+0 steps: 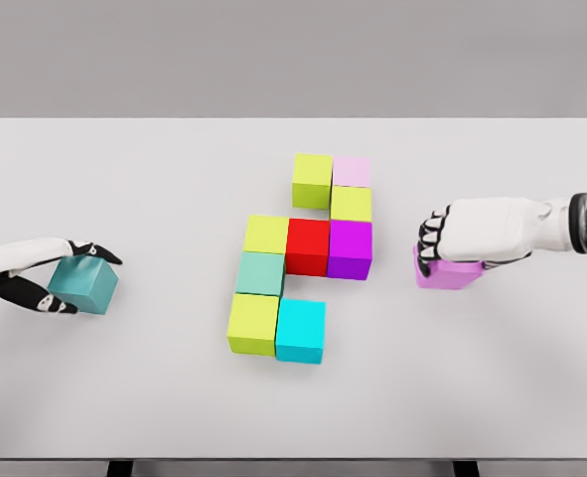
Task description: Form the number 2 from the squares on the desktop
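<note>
While the part-built 2 (298, 256) sits mid-table, the left hand (45, 273) clasps a teal cube (82, 284) at the left edge. The right hand (462, 238) curls over a pink cube (447, 274) on the right, both likely the missing end pieces.

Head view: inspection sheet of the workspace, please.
Surface: white table, bare around the blocks.
Job's things: nine cubes joined mid-table, from the top olive cube to the cyan cube; red cube central.
Clutter: nothing seen.
Grippers: left hand grasps a teal cube; right hand grips a pink cube.
Cables: nothing seen.
Surroundings: plain grey backdrop.
</note>
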